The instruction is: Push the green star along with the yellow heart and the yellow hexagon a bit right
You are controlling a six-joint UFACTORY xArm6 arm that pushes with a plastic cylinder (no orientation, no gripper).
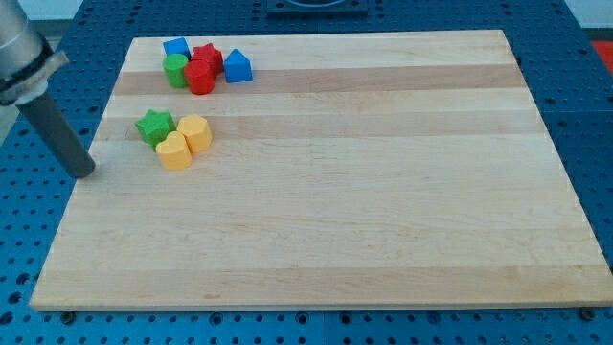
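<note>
A green star [153, 126] lies on the wooden board [364, 192] at the view's left. A yellow hexagon [195, 131] touches its right side. A yellow heart [173, 151] sits just below and between them, touching both. The three form a tight cluster. My tip [86, 172] rests at the board's left edge, to the left of and a little below the green star, with a clear gap between them. The dark rod slants up to the view's top left.
A second cluster sits at the board's top left: a blue block [176, 47], a red star [206, 56], a green cylinder [175, 70], a red cylinder [200, 77] and a blue house-shaped block [238, 66].
</note>
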